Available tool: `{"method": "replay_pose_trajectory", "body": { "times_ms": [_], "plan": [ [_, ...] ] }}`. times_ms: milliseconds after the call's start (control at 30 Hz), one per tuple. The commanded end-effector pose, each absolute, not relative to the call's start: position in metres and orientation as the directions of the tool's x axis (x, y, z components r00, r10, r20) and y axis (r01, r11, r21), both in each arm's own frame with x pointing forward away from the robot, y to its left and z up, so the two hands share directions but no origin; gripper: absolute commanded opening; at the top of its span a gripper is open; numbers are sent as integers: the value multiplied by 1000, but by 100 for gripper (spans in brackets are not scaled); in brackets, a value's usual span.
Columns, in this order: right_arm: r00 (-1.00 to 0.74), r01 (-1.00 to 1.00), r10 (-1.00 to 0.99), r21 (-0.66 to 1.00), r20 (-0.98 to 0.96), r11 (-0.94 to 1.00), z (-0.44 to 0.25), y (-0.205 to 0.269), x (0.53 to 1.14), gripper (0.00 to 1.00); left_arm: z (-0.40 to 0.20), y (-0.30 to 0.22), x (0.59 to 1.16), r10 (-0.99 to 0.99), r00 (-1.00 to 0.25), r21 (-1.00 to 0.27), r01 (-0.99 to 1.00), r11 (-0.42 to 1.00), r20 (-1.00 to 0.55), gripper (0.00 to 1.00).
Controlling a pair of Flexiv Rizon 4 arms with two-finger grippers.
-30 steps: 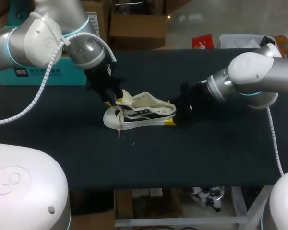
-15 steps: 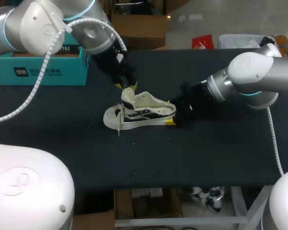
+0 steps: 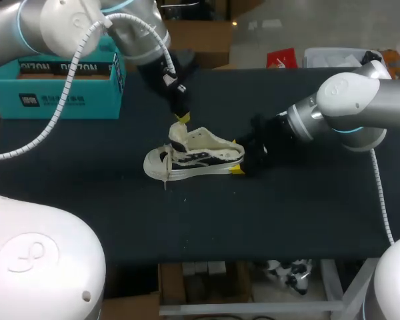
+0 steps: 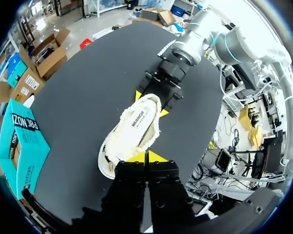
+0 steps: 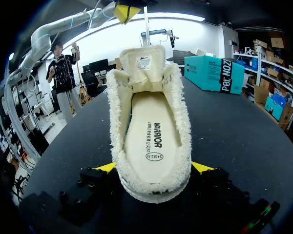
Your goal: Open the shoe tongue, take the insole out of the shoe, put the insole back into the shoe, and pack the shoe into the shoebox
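Counter point(image 3: 307, 200) centre: right end effector point(image 3: 235, 157) clamps the sneaker point(image 3: 193, 157) by its heel. Left end effector point(image 3: 181, 119) hangs above with tips pressed together, seemingly empty, so the upright tongue point(image 5: 145, 63) may flop shut.

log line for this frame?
tongue: raised | left gripper: shut, above tongue | right gripper: shut on shoe at heel | insole: inside shoe

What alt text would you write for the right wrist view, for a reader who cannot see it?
A cream shoe stands on a black table, its heel gripped between the right gripper's two yellow-tipped fingers, the insole lying inside and the tongue raised. The left gripper hangs above the tongue; a teal shoebox stands beyond.
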State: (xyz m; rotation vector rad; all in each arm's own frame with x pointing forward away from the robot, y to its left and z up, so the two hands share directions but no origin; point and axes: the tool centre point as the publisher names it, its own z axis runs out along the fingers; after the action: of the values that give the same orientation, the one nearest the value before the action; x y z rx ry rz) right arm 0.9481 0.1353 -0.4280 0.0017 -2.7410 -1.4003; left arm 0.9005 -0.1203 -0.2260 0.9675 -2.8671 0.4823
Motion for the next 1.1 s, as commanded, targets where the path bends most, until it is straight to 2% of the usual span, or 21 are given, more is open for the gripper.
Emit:
{"method": "replay_pose_trajectory", "body": {
  "times_ms": [33, 233, 533, 1100],
  "plan": [
    [-998, 28, -32, 811, 57, 584, -434, 135, 951, 0, -253, -150, 929, -375, -909, -113, -398, 910, 183, 0],
    [-998, 28, -32, 811, 57, 584, -434, 135, 951, 0, -284, -157, 931, -284, -945, -76, -299, 951, 164, 0],
    [-998, 28, -32, 811, 57, 584, -434, 135, 951, 0, -327, -160, 939, -220, -950, -25, -231, 973, 221, 0],
    [-998, 28, -32, 811, 57, 584, -434, 135, 951, 0, -372, -141, 903, -128, -962, -34, -141, 989, 243, 0]
  ]
}}
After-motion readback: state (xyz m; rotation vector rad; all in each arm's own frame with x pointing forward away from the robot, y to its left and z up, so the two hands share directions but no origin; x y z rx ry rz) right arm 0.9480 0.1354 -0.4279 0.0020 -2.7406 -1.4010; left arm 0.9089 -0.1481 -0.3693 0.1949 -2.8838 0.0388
